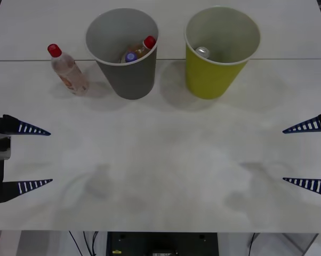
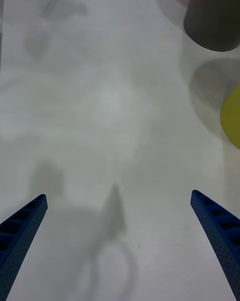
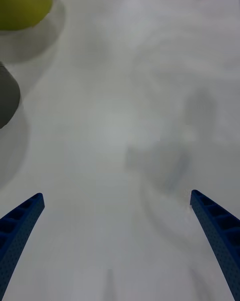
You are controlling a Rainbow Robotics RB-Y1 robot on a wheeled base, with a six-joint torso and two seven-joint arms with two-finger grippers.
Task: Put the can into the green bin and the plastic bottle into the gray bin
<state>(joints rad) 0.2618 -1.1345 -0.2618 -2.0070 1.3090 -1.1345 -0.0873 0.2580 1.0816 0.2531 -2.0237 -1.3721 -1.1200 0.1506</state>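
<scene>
The plastic bottle (image 1: 69, 70), clear with a red cap and a pale pinkish label, stands upright on the table to the left of the gray bin (image 1: 129, 80). Inside the green bin (image 1: 208, 80) lies the can (image 1: 202, 52), its silver top showing. My left gripper (image 1: 50, 157) hovers open at the table's left edge, well in front of the bottle. At the right edge my right gripper (image 1: 283, 155) is open too. The right wrist view holds the gray bin (image 2: 215, 16) and the green bin (image 2: 232, 116) beyond my open right gripper (image 2: 119, 196). The left wrist view shows the green bin (image 3: 22, 3) and the gray bin (image 3: 7, 98).
The gray bin holds a red-capped bottle with amber contents (image 1: 143, 48) and a purple-capped bottle (image 1: 130, 56). The white table (image 1: 166, 160) is bare between the grippers and the bins. A seam runs across it behind the bins.
</scene>
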